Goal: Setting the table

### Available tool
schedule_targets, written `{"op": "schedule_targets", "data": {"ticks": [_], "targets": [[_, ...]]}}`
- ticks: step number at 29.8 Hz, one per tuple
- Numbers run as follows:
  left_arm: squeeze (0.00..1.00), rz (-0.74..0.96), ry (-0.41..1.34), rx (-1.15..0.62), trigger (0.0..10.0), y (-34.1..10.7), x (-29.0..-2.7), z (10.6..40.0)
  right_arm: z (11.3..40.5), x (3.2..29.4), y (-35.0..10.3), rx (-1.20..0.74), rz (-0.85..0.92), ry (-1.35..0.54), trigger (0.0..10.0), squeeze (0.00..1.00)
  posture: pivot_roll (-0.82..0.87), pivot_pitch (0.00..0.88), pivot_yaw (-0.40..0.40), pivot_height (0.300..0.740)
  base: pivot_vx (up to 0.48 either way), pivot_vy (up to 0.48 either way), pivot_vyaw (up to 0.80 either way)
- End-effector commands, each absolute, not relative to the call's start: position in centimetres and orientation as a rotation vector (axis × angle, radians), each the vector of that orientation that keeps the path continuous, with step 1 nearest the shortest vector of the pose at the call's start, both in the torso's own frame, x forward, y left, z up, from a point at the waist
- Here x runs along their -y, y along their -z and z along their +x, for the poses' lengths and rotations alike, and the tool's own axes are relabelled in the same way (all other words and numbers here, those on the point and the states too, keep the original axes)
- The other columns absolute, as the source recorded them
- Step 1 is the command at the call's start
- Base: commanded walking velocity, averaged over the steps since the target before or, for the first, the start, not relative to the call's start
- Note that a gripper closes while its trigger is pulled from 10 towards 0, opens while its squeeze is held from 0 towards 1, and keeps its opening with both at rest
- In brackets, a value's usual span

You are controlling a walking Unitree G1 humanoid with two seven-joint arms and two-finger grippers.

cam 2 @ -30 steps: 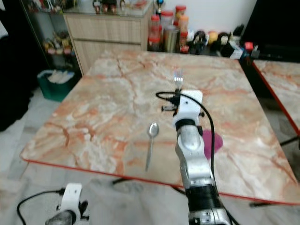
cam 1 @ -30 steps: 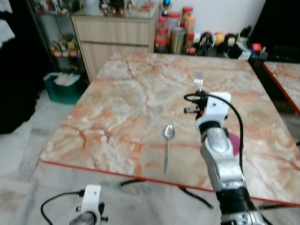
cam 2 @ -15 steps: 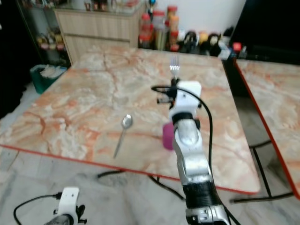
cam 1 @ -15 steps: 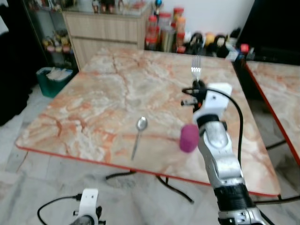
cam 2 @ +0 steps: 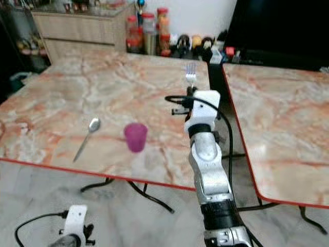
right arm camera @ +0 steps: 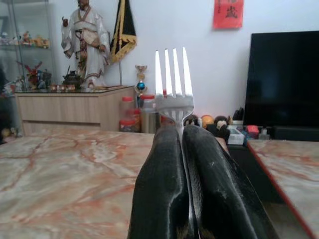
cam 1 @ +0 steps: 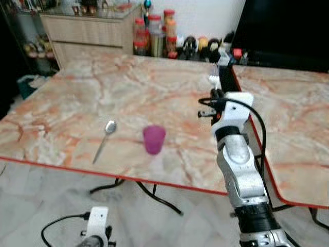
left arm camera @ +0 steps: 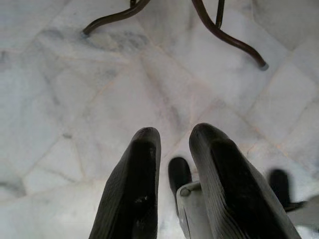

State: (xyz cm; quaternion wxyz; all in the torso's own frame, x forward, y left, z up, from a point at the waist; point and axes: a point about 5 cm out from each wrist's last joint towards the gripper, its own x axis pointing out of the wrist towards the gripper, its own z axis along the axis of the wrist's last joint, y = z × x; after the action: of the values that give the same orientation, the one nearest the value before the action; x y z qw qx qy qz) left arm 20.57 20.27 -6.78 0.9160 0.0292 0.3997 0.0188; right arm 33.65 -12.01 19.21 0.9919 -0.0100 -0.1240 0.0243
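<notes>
My right gripper point(right arm camera: 182, 133) is shut on a silver fork point(right arm camera: 173, 79), holding it by the handle with the tines pointing up. In the eye views the fork point(cam 1: 214, 77) stands above the right edge of the marble table point(cam 1: 61, 110), at the gap to a second table. A purple cup point(cam 1: 153, 139) stands upright near the front edge, left of my right arm. A silver spoon point(cam 1: 105, 135) lies left of the cup. My left gripper point(left arm camera: 174, 142) hangs low over the floor, with a narrow gap between its fingers and nothing held.
A second marble table point(cam 1: 295, 121) stands to the right across a narrow gap. Jars and bottles point(cam 1: 154, 38) crowd the far side by a wooden cabinet point(cam 1: 87, 31). A dark TV screen point(cam 1: 288, 31) stands at the back right. Table legs point(left arm camera: 224, 35) curve over the tiled floor.
The whole view has swung to the right, bringing the second table in. The purple cup now shows left of my right arm. The fork stays upright in the right gripper.
</notes>
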Motion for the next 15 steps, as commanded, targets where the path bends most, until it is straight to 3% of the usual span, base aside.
{"op": "schedule_targets", "data": {"ticks": [1, 15], "targets": [[0.00, 0.041, -0.022, -0.822, 10.0, 6.85, -19.28, 20.77, 33.60, 12.99, -19.24, 0.249, -0.026, -0.019, 10.0, 0.00, 0.00, 0.000, -0.019, 0.740, 0.000, -0.465, 0.00], [0.00, 0.034, -0.031, -0.822, 10.0, 6.86, -19.31, 20.74, 33.45, 13.17, -18.65, 0.224, -0.042, -0.018, 10.0, 0.00, 0.00, 0.000, -0.018, 0.740, 0.000, -0.464, 0.00]]}}
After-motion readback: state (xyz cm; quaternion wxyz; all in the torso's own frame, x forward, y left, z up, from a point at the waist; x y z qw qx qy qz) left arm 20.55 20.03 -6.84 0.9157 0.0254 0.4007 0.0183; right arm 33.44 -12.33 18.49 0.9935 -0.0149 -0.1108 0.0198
